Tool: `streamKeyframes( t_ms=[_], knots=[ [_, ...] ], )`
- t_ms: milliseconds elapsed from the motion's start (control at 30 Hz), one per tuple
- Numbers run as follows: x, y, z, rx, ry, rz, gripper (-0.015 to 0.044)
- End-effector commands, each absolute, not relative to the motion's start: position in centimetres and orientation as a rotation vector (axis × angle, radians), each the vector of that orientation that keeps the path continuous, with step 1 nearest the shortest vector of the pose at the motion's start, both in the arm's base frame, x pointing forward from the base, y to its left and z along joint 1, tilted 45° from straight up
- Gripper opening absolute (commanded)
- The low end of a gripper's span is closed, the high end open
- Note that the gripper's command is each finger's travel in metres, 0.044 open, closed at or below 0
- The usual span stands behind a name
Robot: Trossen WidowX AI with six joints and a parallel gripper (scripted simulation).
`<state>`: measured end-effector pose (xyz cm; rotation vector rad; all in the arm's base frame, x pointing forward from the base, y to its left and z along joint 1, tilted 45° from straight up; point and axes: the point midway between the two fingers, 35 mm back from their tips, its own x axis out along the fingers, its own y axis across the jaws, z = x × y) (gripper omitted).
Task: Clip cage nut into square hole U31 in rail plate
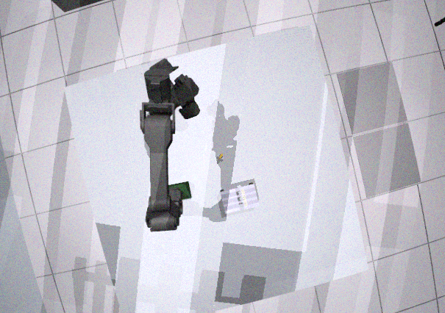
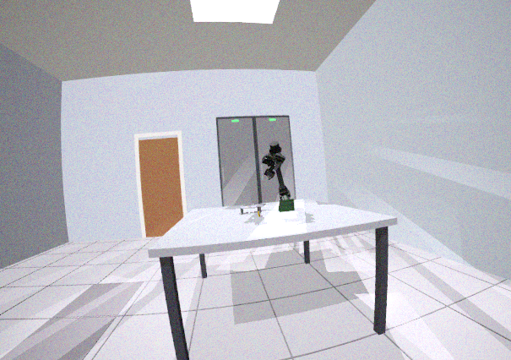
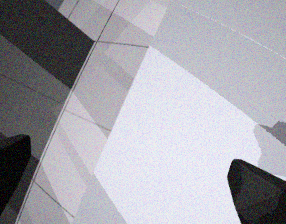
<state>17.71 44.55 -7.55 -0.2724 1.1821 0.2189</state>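
The cage nut (image 1: 220,157) (image 2: 258,213) is a tiny yellow and grey piece on the table, within the arm's shadow. Its wings are too small to make out. The rail plate (image 1: 251,199) (image 2: 250,206) is a pale striped plate standing a little above the table; dark and yellowish marks run across its middle, but the U31 label and hole are not legible. My gripper (image 3: 131,159) is open and empty, its two black fingers far apart. It is high above the table, away from the nut and plate. Neither nut nor plate shows in the wrist view.
The arm's green base block (image 1: 184,188) (image 2: 286,205) stands left of the rail plate in the top view. The raised black arm (image 1: 159,162) (image 2: 281,180) extends from it. The white table (image 1: 278,110) (image 2: 222,237) has its edge and the tiled floor visible in the wrist view.
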Motion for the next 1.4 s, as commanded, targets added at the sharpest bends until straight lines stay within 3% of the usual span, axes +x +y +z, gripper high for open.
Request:
streamKeyframes(
  t_ms=[0, 267, 500, 767, 1167, 1367],
  knots=[
    [21.2, 38.4, -7.6, -0.470, 1.218, 0.137, 0.0440],
    [25.2, 25.2, -6.6, -0.853, 1.398, 0.010, 0.0440],
    [25.1, 13.8, -4.2, -1.161, 1.675, -0.014, 0.0440],
    [24.9, 12.8, -3.9, -1.187, 1.706, -0.010, 0.0440],
    [24.9, 12.8, -3.9, -1.187, 1.706, -0.010, 0.0125],
    [24.9, 12.8, -3.9, -1.187, 1.706, -0.010, 0.0120]
  ],
)
